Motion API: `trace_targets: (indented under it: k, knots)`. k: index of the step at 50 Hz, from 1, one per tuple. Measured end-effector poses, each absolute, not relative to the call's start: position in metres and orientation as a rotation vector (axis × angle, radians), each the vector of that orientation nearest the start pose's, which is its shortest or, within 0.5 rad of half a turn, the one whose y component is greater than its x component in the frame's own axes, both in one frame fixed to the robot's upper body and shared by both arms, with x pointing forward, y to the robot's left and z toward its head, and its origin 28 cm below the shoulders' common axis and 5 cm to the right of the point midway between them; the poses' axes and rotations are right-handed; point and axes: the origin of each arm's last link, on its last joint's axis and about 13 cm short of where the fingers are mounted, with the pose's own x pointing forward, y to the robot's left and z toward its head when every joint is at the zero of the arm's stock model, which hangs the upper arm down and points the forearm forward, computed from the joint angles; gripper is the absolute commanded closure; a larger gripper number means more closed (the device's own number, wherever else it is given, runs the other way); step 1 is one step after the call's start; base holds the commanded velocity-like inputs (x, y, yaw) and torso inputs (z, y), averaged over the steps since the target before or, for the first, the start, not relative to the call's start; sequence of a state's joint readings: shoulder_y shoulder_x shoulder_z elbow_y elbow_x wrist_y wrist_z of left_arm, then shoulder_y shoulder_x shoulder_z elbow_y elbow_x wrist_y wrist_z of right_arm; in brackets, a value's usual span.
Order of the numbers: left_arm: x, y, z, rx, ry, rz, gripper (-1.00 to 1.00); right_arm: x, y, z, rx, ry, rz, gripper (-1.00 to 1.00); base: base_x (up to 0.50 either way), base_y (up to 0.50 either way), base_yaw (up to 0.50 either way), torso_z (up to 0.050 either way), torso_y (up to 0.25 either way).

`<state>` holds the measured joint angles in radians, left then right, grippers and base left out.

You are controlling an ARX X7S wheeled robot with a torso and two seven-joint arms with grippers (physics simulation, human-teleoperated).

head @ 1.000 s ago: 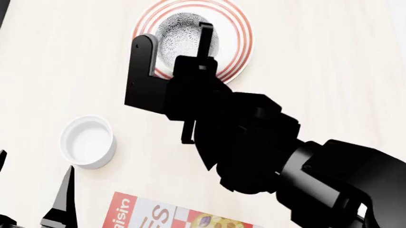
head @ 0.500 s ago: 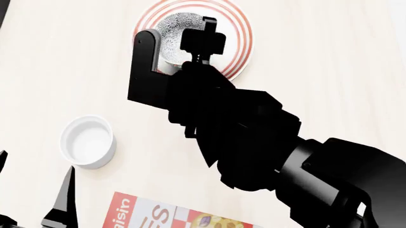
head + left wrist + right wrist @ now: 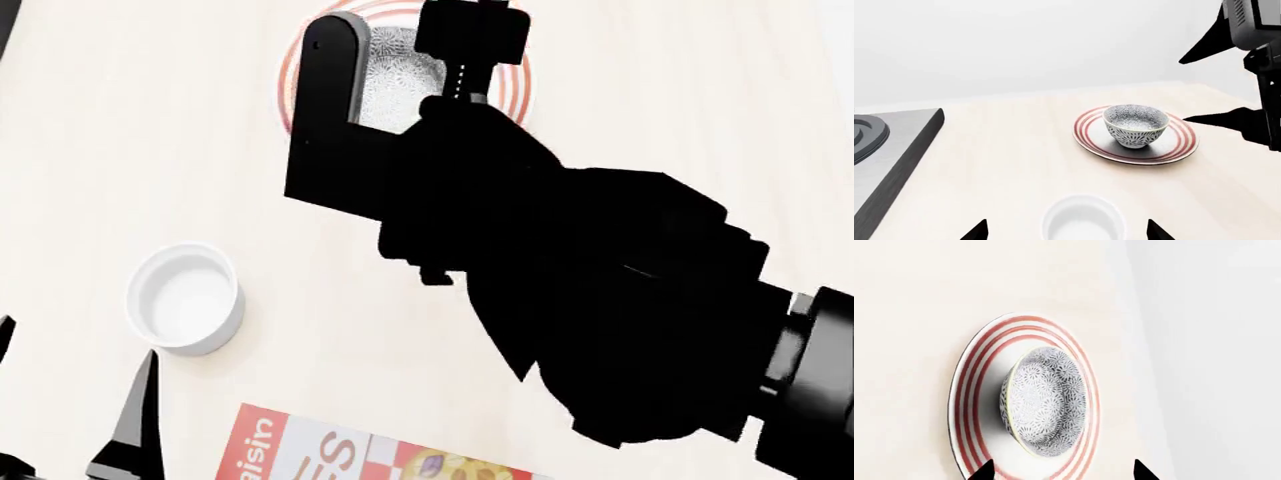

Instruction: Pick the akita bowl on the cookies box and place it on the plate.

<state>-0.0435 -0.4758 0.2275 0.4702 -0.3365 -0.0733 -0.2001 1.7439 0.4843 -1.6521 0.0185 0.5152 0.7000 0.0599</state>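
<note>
Since a second ago our right tool [image 3: 400, 60] rises off the bowl [image 3: 1135, 125], open; drifting down could knock it off the plate [image 3: 1174, 150].

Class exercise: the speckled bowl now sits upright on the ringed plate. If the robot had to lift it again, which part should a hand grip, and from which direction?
Probably the rim of the akita bowl, from above: one finger inside, one outside. It stands upright and open-mouthed on the plate, and its wall curves in towards a narrow foot.
</note>
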Motion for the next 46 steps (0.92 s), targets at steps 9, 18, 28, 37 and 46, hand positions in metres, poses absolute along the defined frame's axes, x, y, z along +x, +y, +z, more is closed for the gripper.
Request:
trace_targets:
  k: [9,18,28,37,46]
  knots:
    - [0.203,0.238,0.117,0.069,-0.342,-0.163,-1.00,0.307,-0.095,0.312,-1.255,-0.213,0.417,-1.00,0.00,0.00,0.00,0.000,0.000]
    - [0.202,0.245,0.128,0.063,-0.413,-0.091,-1.00,0.263,-0.111,0.299,-1.134,-0.399,0.351,-1.00,0.00,0.00,0.00,0.000,0.000]
    - [0.197,0.250,0.141,0.055,-0.527,0.007,-1.00,0.213,-0.123,0.268,-0.924,-0.637,0.220,-1.00,0.00,0.00,0.00,0.000,0.000]
    - [0.189,0.255,0.153,0.031,-0.673,0.115,-1.00,0.177,-0.133,0.248,-0.676,-0.799,0.093,-1.00,0.00,0.00,0.00,0.000,0.000]
    - [0.181,0.260,0.160,-0.006,-0.808,0.209,-1.00,0.150,-0.142,0.236,-0.490,-0.912,-0.020,-1.00,0.00,0.00,0.00,0.000,0.000]
